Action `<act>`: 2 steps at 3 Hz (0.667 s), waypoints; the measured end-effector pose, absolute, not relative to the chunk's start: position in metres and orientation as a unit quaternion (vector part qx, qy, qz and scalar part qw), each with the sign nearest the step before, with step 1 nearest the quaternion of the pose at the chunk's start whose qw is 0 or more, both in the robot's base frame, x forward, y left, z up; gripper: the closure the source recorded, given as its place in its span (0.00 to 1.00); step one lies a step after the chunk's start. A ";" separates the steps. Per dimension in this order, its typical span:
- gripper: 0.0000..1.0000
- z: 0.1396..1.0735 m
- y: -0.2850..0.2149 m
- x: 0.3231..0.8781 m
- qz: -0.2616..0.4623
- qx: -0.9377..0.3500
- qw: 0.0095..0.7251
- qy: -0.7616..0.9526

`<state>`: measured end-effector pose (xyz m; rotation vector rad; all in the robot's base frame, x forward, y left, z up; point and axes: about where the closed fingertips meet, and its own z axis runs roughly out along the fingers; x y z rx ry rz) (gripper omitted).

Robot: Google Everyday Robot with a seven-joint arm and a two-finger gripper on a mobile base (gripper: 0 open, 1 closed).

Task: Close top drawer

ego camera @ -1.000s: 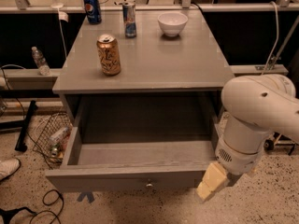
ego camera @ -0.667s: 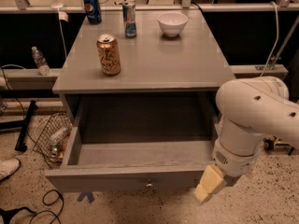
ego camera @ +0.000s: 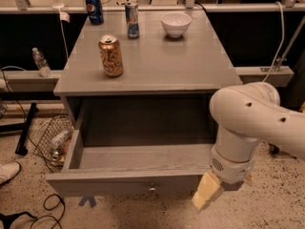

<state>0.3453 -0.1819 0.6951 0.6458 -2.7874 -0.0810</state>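
Drawer (ego camera: 109, 185) standing fully open below table (ego camera: 190, 66). Tool (ego camera: 208, 193) hovering at front's right end, 3 o'clock of knob (ego camera: 152, 188); grip state: open. Best pushing front squarely toward 12 o'clock, nearer knob, avoiding skew.

3 cans (ego camera: 110, 56) (ego camera: 94, 8) (ego camera: 132, 20), 1 bowl (ego camera: 176, 24); hand (ego camera: 206, 198) btm-right.

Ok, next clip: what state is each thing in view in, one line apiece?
top drawer: open, pulled far out, nothing visible inside.
gripper: low, by the drawer front's right end.
brown can: upright.
blue can: upright.
slim can: upright.
white bowl: right way up.
water bottle: upright, cap on.
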 end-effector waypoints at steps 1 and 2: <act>0.00 0.686 -0.176 0.344 -0.033 0.224 0.148 -0.963; 0.00 0.676 -0.170 0.342 -0.033 0.225 0.159 -0.961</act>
